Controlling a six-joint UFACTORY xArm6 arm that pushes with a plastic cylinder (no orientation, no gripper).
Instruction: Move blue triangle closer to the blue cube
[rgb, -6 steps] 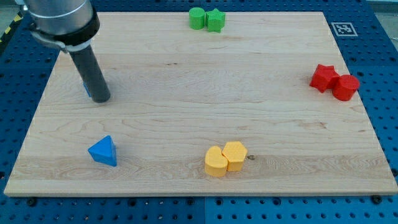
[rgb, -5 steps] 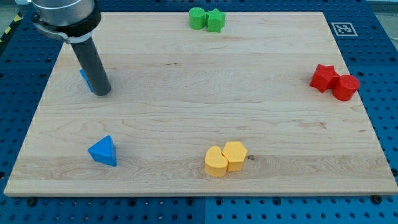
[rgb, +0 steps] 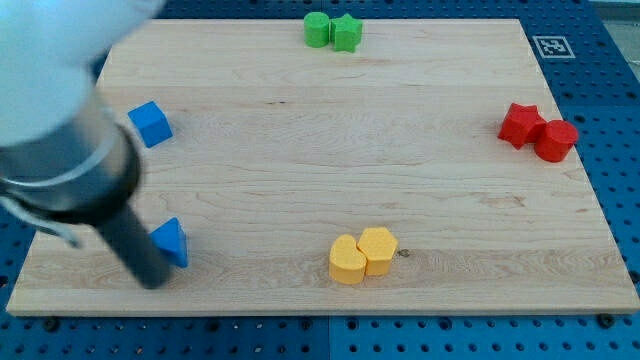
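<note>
The blue triangle (rgb: 172, 243) lies near the board's lower left, partly hidden on its left side by my rod. The blue cube (rgb: 150, 123) sits at the upper left, well above the triangle in the view. My tip (rgb: 152, 281) is just below and left of the triangle, close to its lower-left edge; whether it touches cannot be told. The arm's body is blurred and fills the view's left side.
Two green blocks (rgb: 332, 31) sit at the board's top edge. Two red blocks (rgb: 538, 131) sit at the right. Two yellow blocks (rgb: 362, 254) sit at the bottom centre. The wooden board (rgb: 420, 180) rests on a blue pegboard.
My rod has swung from beside the blue cube down to the lower left, next to the blue triangle. The cube is now uncovered. No block has visibly moved.
</note>
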